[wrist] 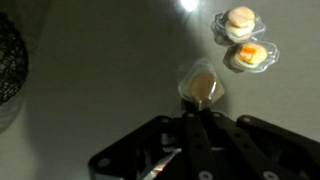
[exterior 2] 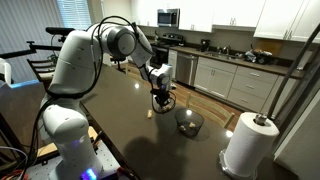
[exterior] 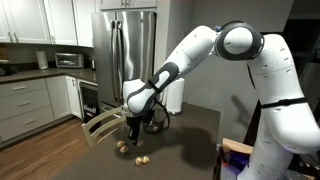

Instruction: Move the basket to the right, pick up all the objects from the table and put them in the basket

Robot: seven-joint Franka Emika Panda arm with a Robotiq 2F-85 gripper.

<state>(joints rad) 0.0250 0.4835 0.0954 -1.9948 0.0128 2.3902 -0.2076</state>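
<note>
In the wrist view my gripper (wrist: 196, 110) is shut, its fingertips pinching the clear wrap of one tan, lumpy object (wrist: 201, 85). Two more of the objects (wrist: 238, 22) (wrist: 250, 55) lie on the dark table (wrist: 100, 70) at the upper right. The dark mesh basket (wrist: 8, 55) shows at the left edge. In both exterior views the gripper (exterior: 133, 126) (exterior 2: 161, 103) hangs just above the table. The basket (exterior 2: 189, 122) stands close beside it. Two objects (exterior: 122, 147) (exterior: 141, 158) lie on the table (exterior: 190, 140) near its front edge.
A white paper-towel roll (exterior 2: 250, 145) stands on the table's corner beyond the basket. A pale wooden chair (exterior: 100, 125) is pushed up to the table edge near the objects. A steel fridge (exterior: 125, 45) and kitchen counters (exterior 2: 230, 70) stand behind.
</note>
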